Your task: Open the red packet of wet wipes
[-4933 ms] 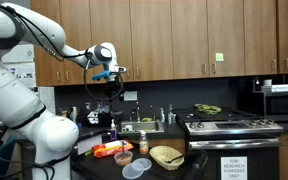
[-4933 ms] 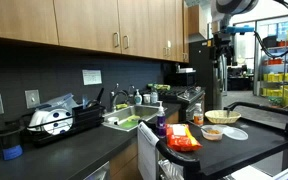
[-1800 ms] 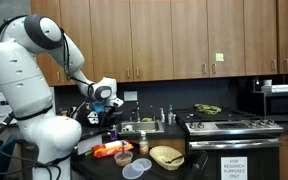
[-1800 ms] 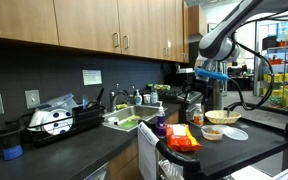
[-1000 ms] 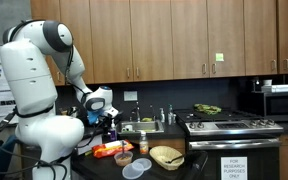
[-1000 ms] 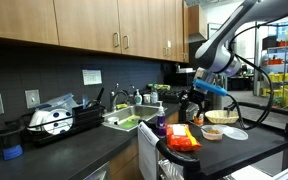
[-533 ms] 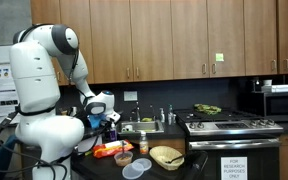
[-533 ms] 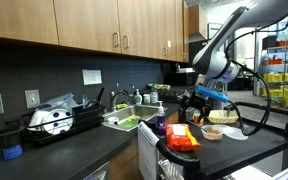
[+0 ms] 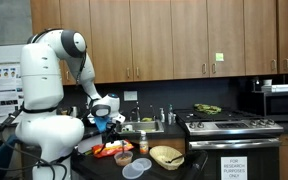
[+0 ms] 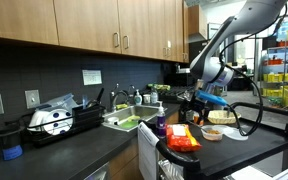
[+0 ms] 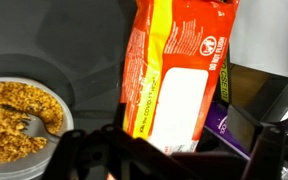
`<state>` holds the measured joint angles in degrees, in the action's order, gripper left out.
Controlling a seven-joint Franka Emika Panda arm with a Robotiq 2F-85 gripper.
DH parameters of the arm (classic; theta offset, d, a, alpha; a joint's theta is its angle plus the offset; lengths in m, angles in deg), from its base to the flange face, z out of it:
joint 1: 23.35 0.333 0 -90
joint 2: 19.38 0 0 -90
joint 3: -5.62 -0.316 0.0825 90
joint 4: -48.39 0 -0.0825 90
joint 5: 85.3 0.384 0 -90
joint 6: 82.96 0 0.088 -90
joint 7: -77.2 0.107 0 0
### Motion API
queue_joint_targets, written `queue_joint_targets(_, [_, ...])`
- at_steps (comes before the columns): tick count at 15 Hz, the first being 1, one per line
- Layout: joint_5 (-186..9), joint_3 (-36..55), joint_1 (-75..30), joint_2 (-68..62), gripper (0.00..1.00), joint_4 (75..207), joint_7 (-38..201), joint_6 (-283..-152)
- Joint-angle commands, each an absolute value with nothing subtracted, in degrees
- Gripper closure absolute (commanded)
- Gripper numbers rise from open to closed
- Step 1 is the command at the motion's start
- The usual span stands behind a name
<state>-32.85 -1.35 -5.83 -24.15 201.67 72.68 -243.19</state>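
Exterior views show a white Franka robot arm (image 9: 52, 85) bending down over a dark cart.
A flat red-orange plastic packet of wet wipes (image 11: 174, 80) lies by the cart's edge, near a corner. The black gripper (image 11: 174, 155) hangs over the packet, jaws spread wide and holding nothing. A small clear bowl of golden cereal (image 11: 19, 118) sits beside the packet.
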Motion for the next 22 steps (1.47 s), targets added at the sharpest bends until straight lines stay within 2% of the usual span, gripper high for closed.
queue_joint_targets(1, [-31.20, -0.25, -6.20, -19.33, 0.00, 197.68, 67.12, -243.64])
queue_joint_targets(22, [-17.92, -1.94, -6.97, -5.87, 0.00, 186.13, 51.91, -242.21])
